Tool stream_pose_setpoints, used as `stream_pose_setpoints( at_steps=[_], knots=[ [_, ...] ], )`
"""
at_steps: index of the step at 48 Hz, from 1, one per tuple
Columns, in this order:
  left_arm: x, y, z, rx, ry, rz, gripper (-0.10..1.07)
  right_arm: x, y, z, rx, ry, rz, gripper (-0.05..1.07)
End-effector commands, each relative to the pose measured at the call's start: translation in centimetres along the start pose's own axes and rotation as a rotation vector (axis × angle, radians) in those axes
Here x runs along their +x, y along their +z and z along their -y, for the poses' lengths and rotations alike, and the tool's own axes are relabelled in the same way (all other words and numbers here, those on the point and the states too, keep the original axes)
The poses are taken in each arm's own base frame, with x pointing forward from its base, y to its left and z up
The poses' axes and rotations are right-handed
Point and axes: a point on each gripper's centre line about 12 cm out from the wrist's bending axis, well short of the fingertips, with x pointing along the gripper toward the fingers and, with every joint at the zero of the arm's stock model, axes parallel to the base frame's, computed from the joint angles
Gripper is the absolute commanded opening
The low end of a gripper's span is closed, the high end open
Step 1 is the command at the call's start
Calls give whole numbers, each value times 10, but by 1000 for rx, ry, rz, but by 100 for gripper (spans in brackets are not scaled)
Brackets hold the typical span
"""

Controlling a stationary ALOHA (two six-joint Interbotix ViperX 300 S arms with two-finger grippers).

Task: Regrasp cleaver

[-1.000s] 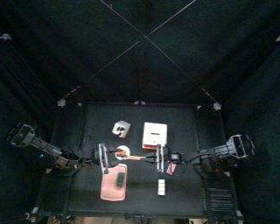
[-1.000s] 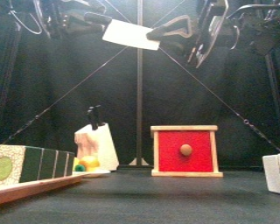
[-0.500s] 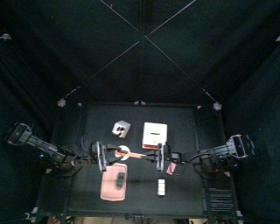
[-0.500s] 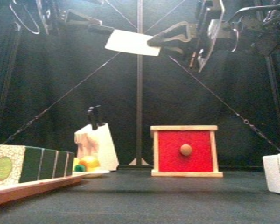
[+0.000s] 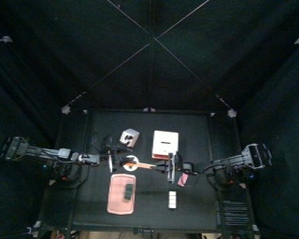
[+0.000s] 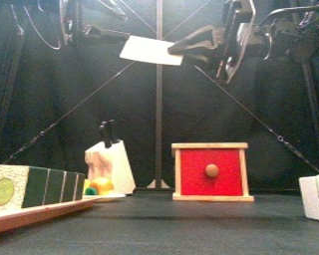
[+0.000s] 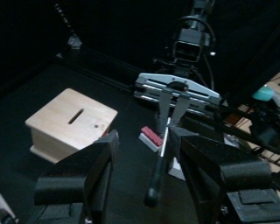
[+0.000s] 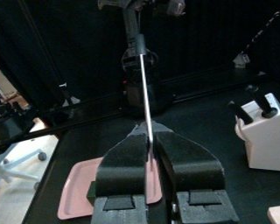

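The cleaver (image 5: pixel 135 165) hangs in the air over the table's middle. Its whitish blade (image 6: pixel 152 50) shows high up in the front view, tilted nearly flat. My right gripper (image 5: pixel 166 168) is shut on the cleaver from the right (image 6: pixel 205 42). In the right wrist view the blade (image 8: pixel 146 96) stands edge-on between the closed jaws (image 8: pixel 146 171). My left gripper (image 5: pixel 113 164) is open just left of the cleaver and does not touch it. The left wrist view shows its jaws (image 7: pixel 160 166) spread, with the cleaver (image 7: pixel 164 144) between and beyond them.
A red-fronted box (image 6: pixel 211 171) stands behind the cleaver, also in the top view (image 5: pixel 163 140). A knife block (image 6: pixel 111 167) stands left of it. The pink slab (image 5: pixel 120 194) lies at the front. Small white pieces (image 5: pixel 171 199) lie at the front right.
The left arm has moved toward the back of the table and turned, staying near the cleaver. The blade has sunk a little and tilted flatter in the right gripper.
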Motion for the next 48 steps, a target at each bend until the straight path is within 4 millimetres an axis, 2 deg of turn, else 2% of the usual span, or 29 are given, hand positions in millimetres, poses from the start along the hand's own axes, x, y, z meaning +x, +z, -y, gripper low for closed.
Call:
stream_pose_setpoints(
  at_steps=[1, 9, 14, 22, 32, 38, 48],
  knots=[
    [-4, 13, -2, -24, 52, -10, 85, -1, 12, -1, 10, 2, 36, 37],
    [-13, 13, -16, -1, 228, -153, 85, 0, 13, -1, 10, 1, 39, 37],
    [-19, 8, -17, 42, 260, -265, 85, 1, 11, -1, 12, -2, 35, 37],
    [-21, -3, -11, 153, 151, -290, 85, 1, 10, 1, 27, -14, 24, 37],
    [-30, -33, -3, 232, -112, -148, 85, 3, 6, 2, 59, -30, -17, 37],
    [-40, -52, -12, 242, -208, -72, 85, 4, 6, -1, 43, -13, -31, 37],
    [-42, -84, -19, 311, -296, -67, 85, 6, 3, -2, 30, -2, -61, 37]
  ],
)
